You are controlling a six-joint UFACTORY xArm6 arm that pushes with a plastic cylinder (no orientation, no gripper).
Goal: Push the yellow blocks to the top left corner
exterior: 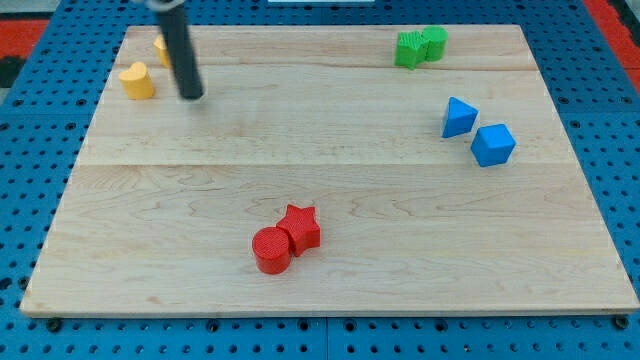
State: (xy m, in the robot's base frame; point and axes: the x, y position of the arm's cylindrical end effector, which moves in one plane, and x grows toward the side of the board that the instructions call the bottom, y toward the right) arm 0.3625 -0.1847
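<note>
While the wooden board (330,190) fills most of the frame, my tip (192,96) rests at upper left; no pincer exists to open or close. Just left of it sits one yellow block (137,81), another yellow block (161,48) half hidden behind the rod. Blue blocks (478,132) lie right, red blocks (285,240) lower centre, green blocks (420,46) upper right
</note>
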